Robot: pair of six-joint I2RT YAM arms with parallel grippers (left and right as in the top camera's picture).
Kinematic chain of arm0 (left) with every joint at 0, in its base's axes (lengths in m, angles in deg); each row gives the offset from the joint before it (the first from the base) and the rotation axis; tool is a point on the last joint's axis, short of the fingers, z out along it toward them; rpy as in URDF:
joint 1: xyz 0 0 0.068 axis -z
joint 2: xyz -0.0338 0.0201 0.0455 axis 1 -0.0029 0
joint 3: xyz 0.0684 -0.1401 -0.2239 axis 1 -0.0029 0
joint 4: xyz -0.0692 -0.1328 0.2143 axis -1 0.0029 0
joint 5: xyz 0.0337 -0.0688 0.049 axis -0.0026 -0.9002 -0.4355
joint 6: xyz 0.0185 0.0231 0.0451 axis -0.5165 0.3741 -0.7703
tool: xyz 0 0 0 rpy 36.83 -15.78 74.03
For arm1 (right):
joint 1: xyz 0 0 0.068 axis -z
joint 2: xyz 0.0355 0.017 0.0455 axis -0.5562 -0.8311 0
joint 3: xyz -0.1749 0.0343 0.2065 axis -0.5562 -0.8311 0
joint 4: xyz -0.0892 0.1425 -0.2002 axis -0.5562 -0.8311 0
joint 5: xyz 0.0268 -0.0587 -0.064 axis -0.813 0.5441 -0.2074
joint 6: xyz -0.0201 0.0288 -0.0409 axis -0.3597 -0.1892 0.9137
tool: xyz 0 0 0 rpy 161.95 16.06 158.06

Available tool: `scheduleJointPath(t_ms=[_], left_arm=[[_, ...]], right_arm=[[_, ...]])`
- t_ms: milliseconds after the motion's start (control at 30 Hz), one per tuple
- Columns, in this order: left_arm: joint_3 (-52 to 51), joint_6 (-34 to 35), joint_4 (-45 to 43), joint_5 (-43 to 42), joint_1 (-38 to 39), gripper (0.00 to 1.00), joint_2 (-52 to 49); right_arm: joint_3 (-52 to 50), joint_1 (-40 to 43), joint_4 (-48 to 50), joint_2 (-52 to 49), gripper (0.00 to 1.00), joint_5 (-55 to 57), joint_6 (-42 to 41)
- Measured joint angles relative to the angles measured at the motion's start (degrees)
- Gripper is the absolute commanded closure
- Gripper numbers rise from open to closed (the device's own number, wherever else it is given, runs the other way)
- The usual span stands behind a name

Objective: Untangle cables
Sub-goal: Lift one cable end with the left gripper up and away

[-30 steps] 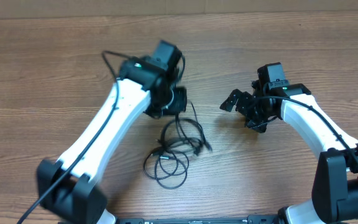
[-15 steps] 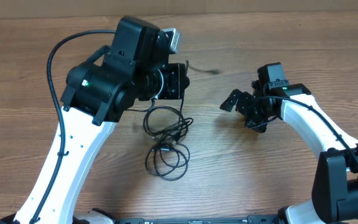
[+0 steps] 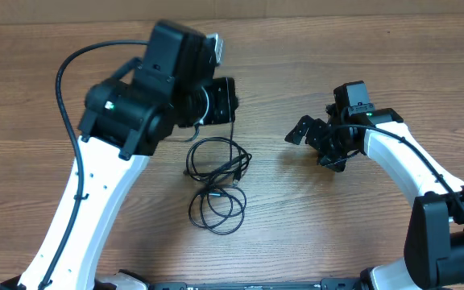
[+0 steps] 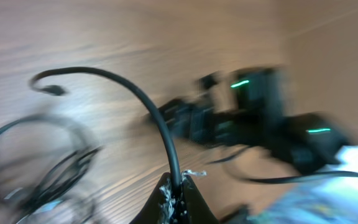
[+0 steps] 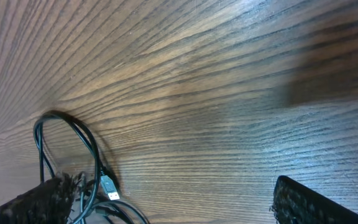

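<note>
The cables (image 3: 216, 187) lie in a loose coil near the middle of the bench (image 3: 312, 234), well clear of its far edge at 12 o'clock. The left gripper (image 3: 225, 101), at 12 o'clock from the coil, is pressed together on one strand (image 4: 148, 106), which arcs up to a free plug end (image 4: 53, 91). The right gripper (image 3: 316, 147) sits at 2 o'clock from the coil, spread wide, apart from the cables, with bare wood between them
</note>
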Motion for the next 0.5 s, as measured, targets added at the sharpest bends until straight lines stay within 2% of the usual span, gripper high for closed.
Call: scheduleJointPath(t_ms=[200, 500], left_arm=[[5.5, 7.6, -9.5, -13.5, -4.1, 0.96, 0.0], [10.1, 23.3, -26.6, -18.9, -4.8, 0.96, 0.0]], right_arm=[[0.0, 0.0, 0.0, 0.0, 0.0, 0.0, 0.0], [0.0, 0.0, 0.0, 0.0, 0.0, 0.0, 0.0]])
